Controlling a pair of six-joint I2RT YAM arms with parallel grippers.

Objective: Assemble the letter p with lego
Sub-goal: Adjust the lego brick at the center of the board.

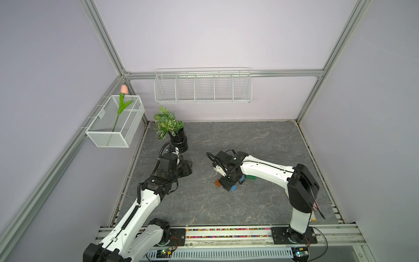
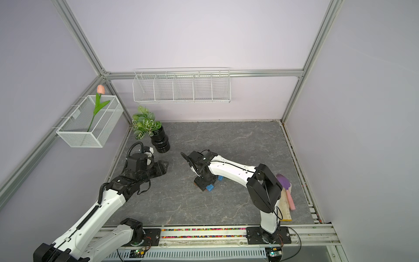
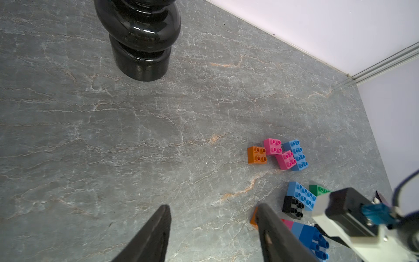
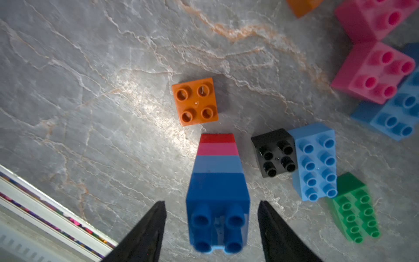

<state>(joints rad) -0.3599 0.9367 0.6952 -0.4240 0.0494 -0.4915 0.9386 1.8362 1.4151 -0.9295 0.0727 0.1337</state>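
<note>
A lego stack (image 4: 217, 181) of red, pink, light blue and dark blue bricks stands on the table. My right gripper (image 4: 211, 203) is open, one finger on each side of the stack's top, with a gap on both sides. Loose lego lies around it: an orange square (image 4: 195, 101), a black square (image 4: 274, 153), a light blue oblong (image 4: 316, 162), a green oblong (image 4: 353, 208), two pink squares (image 4: 374, 72) and another blue oblong (image 4: 399, 113). My left gripper (image 3: 213, 206) hovers open and empty over bare table, left of the bricks (image 3: 286, 160).
A black ribbed vase (image 1: 179, 141) with a leafy plant stands at the back left, close to the left arm. A purple brush (image 2: 284, 181) lies by the right arm's elbow. A wire rack (image 1: 203, 87) and a mesh basket (image 1: 115, 123) hang on the walls.
</note>
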